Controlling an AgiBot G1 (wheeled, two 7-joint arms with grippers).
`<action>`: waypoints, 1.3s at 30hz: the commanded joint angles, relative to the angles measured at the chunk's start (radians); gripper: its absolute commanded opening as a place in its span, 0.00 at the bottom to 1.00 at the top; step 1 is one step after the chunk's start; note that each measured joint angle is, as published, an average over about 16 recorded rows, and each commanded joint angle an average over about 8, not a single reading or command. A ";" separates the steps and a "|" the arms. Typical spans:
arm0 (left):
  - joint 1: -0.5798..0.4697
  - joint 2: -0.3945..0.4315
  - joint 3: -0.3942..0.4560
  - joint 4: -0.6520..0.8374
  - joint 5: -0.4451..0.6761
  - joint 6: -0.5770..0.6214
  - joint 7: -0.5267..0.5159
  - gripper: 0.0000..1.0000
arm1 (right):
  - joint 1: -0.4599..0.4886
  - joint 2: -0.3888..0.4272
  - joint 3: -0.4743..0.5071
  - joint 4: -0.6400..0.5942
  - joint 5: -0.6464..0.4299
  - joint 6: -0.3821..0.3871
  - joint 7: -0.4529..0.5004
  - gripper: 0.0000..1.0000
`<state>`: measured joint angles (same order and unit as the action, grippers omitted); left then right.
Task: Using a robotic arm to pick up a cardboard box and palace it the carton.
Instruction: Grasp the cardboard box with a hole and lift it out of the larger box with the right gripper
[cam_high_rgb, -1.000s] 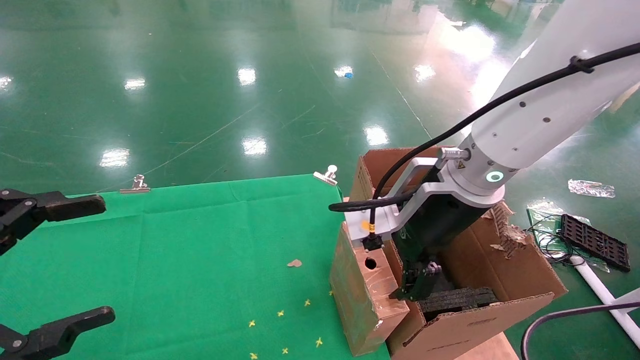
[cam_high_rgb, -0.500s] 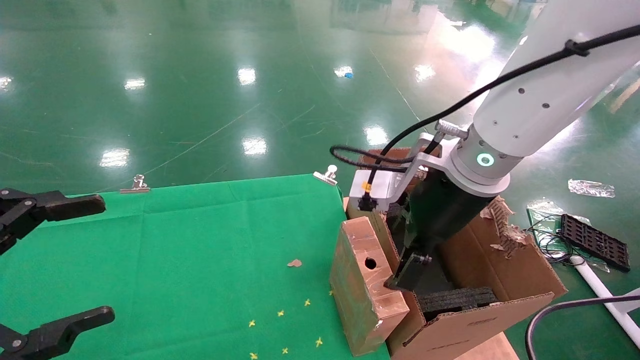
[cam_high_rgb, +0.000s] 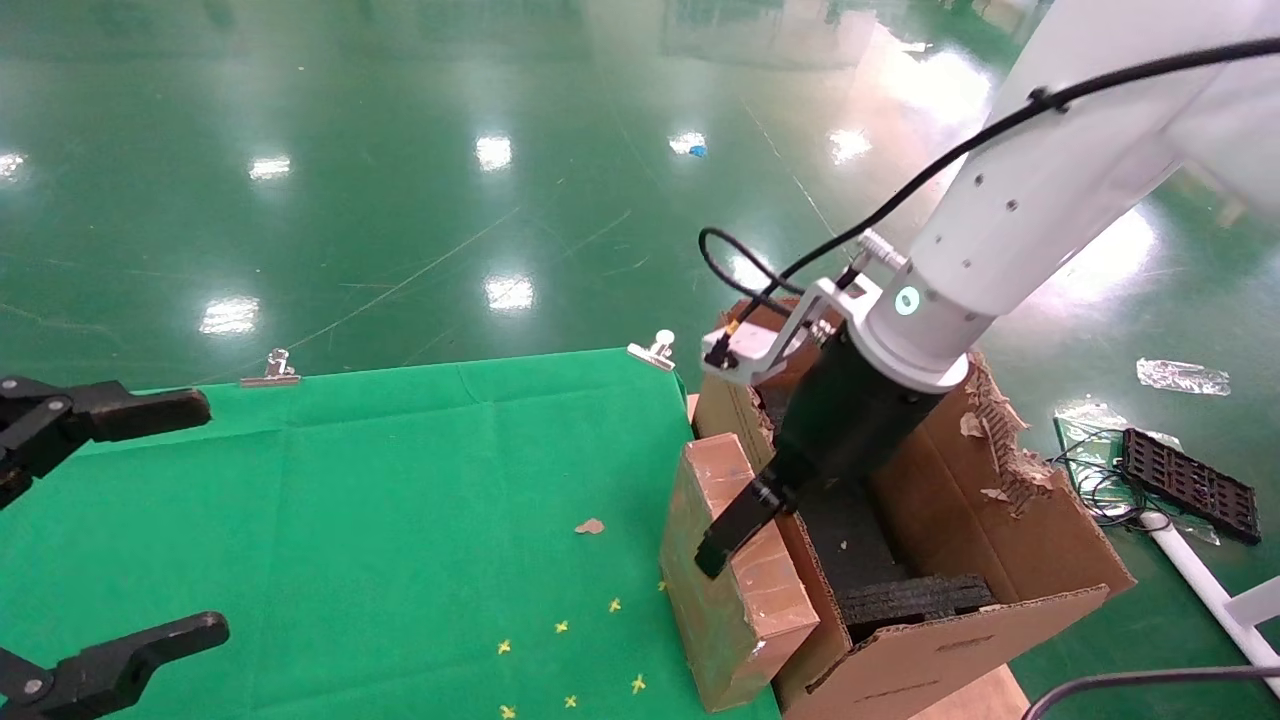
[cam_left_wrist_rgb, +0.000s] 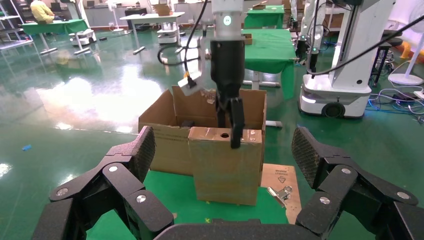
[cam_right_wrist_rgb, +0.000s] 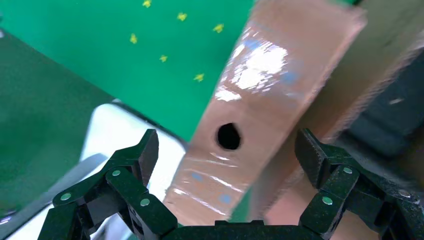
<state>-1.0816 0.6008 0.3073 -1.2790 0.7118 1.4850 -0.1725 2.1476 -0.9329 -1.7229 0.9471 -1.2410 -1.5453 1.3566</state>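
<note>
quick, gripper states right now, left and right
Left gripper: open, empty, parked over the green table.
Right gripper: open, above the cardboard box, not gripping it.

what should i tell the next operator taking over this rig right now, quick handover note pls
Right gripper: open, above the top edge of the cardboard box, fingers straddling it, not gripping.
Left gripper: open, parked over the green cloth, away from the work.
Cardboard box: upright on the cloth's edge, against the outside of the carton.
Done: gripper lined up over the box.
Left: close on the box, lift it, place it in the carton.
</note>
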 joint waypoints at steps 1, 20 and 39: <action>0.000 0.000 0.000 0.000 0.000 0.000 0.000 1.00 | -0.019 -0.011 -0.004 -0.034 0.010 0.004 0.004 0.77; 0.000 0.000 0.001 0.000 -0.001 0.000 0.000 0.00 | -0.044 -0.060 -0.054 -0.057 0.002 -0.007 0.030 0.00; 0.000 -0.001 0.002 0.000 -0.001 -0.001 0.001 0.00 | -0.037 -0.055 -0.076 -0.036 0.002 0.006 0.028 0.00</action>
<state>-1.0820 0.6001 0.3089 -1.2790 0.7107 1.4843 -0.1717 2.1207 -0.9837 -1.7928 0.9136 -1.2384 -1.5363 1.3786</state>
